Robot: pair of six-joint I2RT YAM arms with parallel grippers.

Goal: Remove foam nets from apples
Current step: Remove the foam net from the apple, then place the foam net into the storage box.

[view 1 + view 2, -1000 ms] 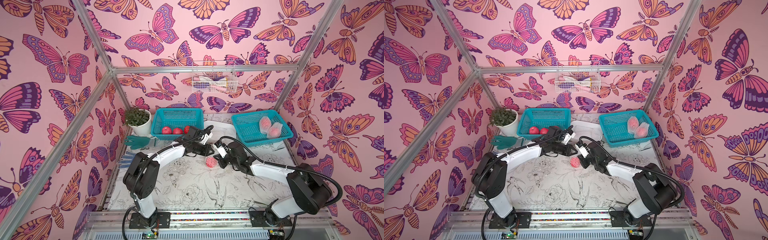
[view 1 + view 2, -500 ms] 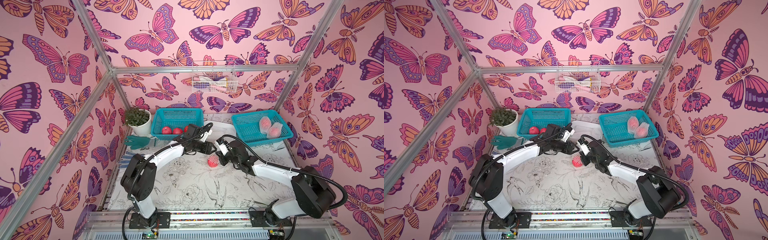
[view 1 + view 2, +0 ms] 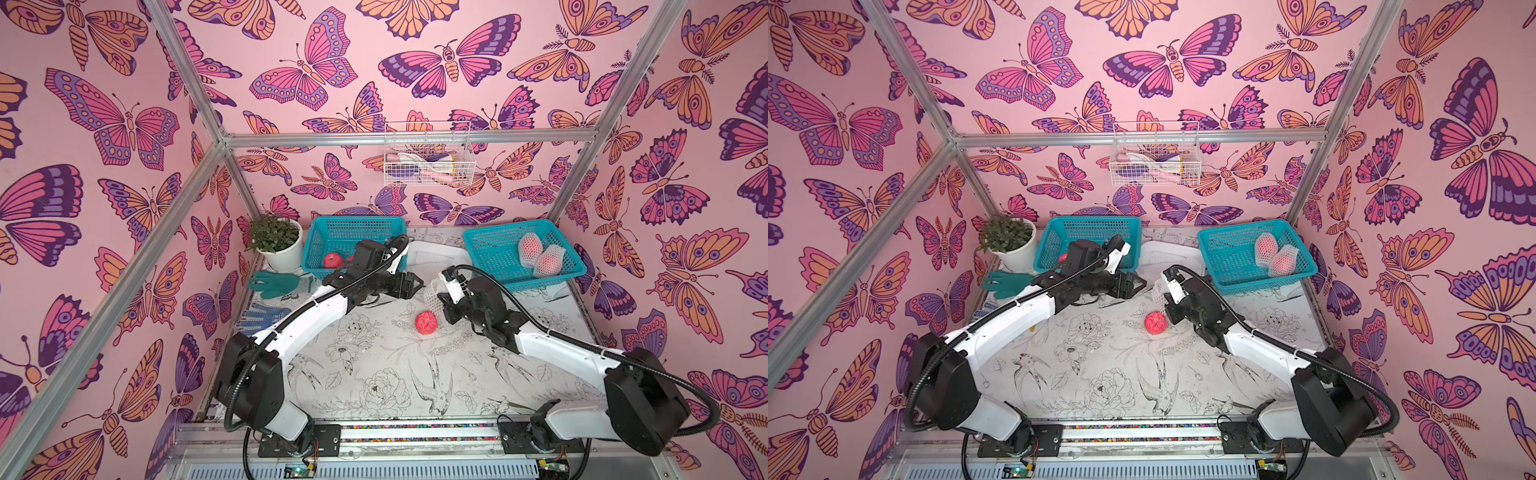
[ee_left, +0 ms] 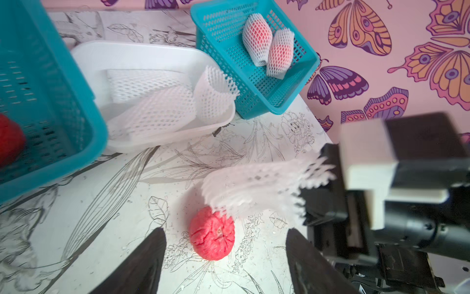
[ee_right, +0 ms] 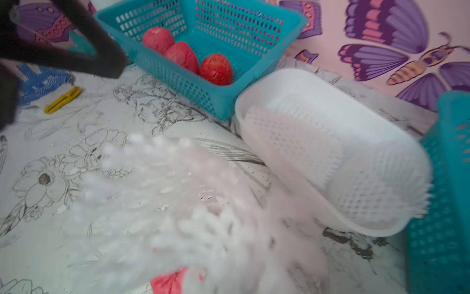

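A bare red apple [image 3: 426, 323] [image 3: 1155, 323] [image 4: 211, 233] lies on the table mid-way between the arms. My left gripper [image 3: 412, 286] [image 4: 225, 233] is open, its dark fingers either side of the apple and not touching it. My right gripper [image 3: 443, 297] [image 3: 1168, 297] is shut on a white foam net [image 3: 432, 292] [image 4: 254, 187] [image 5: 178, 203], which hangs free just above the apple. Two apples in nets [image 3: 530, 248] [image 3: 548, 261] [image 4: 256, 39] lie in the right teal basket [image 3: 490, 257]. Bare apples [image 5: 216, 68] [image 3: 333, 260] sit in the left teal basket [image 3: 353, 226].
A white tub [image 3: 446, 249] [image 4: 142, 51] holding loose foam nets [image 4: 162, 112] stands between the baskets. A potted plant [image 3: 276, 241], a green glove [image 3: 274, 282] and a blue glove [image 3: 262, 316] are at the left. The blue glove has a yellow cuff edge.
My left gripper has opened and let go. The right gripper has drawn the net up off the apple, which now lies bare on the table.
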